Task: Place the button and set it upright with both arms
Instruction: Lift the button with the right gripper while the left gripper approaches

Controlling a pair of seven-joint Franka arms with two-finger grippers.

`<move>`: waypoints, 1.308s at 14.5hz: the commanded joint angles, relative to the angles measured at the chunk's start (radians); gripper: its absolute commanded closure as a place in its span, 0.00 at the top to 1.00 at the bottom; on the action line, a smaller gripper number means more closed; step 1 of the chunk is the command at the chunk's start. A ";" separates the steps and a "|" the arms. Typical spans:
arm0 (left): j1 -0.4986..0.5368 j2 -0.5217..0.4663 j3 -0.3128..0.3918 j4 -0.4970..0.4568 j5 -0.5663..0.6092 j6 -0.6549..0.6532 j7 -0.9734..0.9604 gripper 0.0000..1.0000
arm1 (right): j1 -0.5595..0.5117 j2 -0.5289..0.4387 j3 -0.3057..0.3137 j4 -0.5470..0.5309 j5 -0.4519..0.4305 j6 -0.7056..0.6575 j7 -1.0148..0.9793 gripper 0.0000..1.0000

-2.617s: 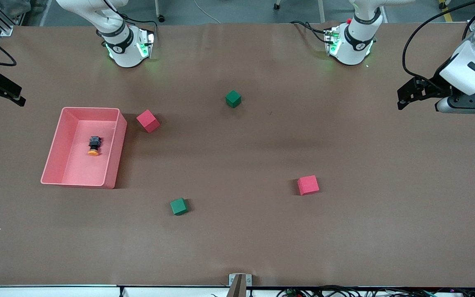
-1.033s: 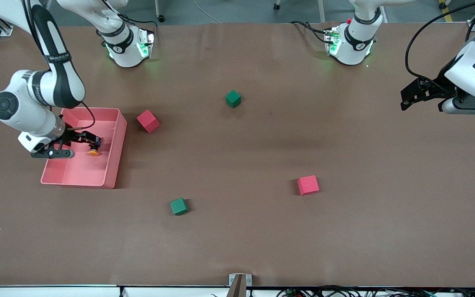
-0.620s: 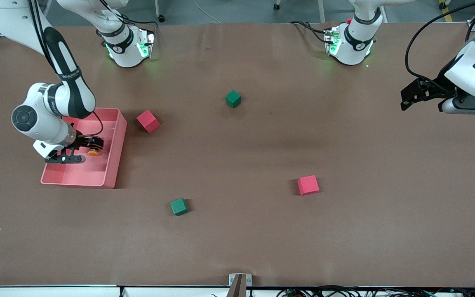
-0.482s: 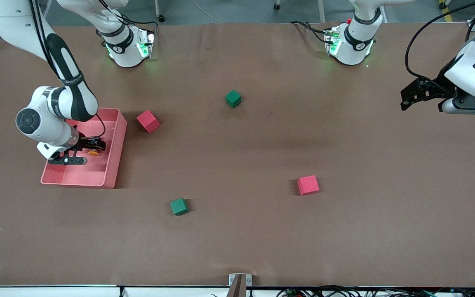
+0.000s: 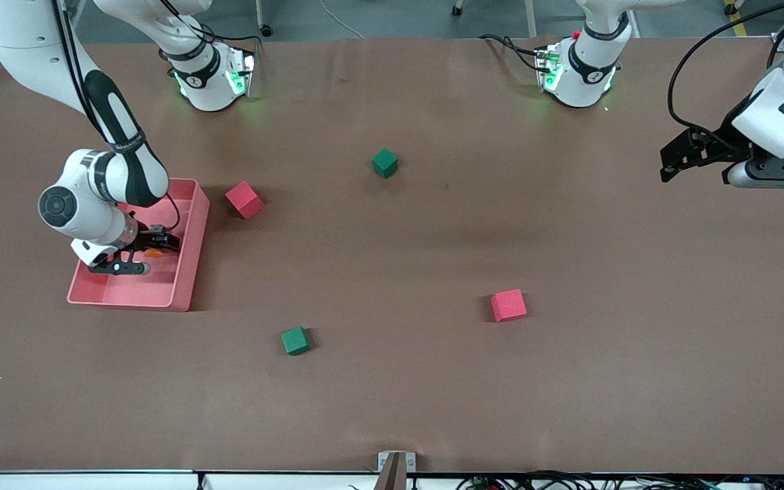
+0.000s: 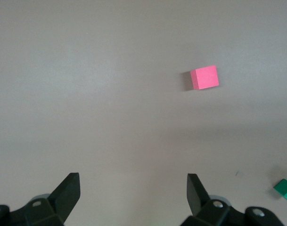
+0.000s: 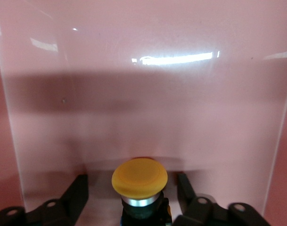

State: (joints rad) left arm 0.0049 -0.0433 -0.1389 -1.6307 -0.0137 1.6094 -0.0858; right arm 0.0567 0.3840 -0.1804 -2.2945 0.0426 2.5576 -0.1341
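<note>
The table [image 5: 433, 381] is matte brown. On it sits a salmon-pink bin [image 5: 188, 258]; inside, the button [image 7: 139, 183] shows an orange-yellow round cap, a silver collar and a black body. Beside the bin lies a red cube [image 5: 243, 199], with a second red cube [image 5: 508, 305] well apart. Two cubes are dark green [image 5: 384, 163] [image 5: 295, 340]. The arms [image 5: 109, 177] are white with black joint bands; their bases glow green.

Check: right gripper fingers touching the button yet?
Apart. Right wrist view shows the right gripper fingers straddling the button in the pink tray, gap on both sides.
</note>
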 commanded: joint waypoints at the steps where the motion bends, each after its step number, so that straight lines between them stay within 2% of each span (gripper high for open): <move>1: 0.006 -0.006 -0.004 0.006 0.000 -0.011 0.008 1.00 | -0.018 0.013 0.024 0.001 0.025 0.020 -0.022 0.63; 3: 0.004 -0.004 -0.004 0.006 0.000 -0.011 0.006 1.00 | -0.018 0.013 0.033 0.009 0.025 0.013 -0.019 0.33; 4: 0.004 -0.004 -0.004 0.006 -0.002 -0.011 0.006 1.00 | -0.018 0.013 0.035 0.018 0.025 0.006 -0.021 0.22; 7: 0.006 -0.003 -0.002 0.006 0.000 -0.011 0.005 1.00 | -0.023 0.000 0.044 0.049 0.025 -0.043 -0.051 0.04; 8: 0.006 -0.003 -0.002 0.006 0.000 -0.011 0.006 1.00 | -0.029 -0.014 0.044 0.090 0.025 -0.119 -0.065 0.02; 11: 0.006 -0.001 -0.001 0.005 0.000 -0.011 0.006 1.00 | -0.029 -0.030 0.050 0.304 0.023 -0.464 -0.074 0.00; 13: 0.006 -0.001 -0.001 0.005 0.000 -0.011 0.006 1.00 | -0.025 -0.028 0.094 0.448 0.013 -0.629 -0.064 0.00; 15: 0.004 0.002 -0.002 0.009 -0.002 -0.009 -0.011 1.00 | -0.020 -0.028 0.111 0.551 0.010 -0.713 -0.044 0.00; 19: 0.000 0.014 -0.008 0.012 -0.009 -0.006 -0.002 1.00 | 0.021 -0.024 0.186 0.673 -0.003 -0.787 0.019 0.00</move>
State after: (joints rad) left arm 0.0036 -0.0385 -0.1408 -1.6314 -0.0137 1.6094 -0.0865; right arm 0.0596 0.3467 -0.0361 -1.6789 0.0454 1.8033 -0.1750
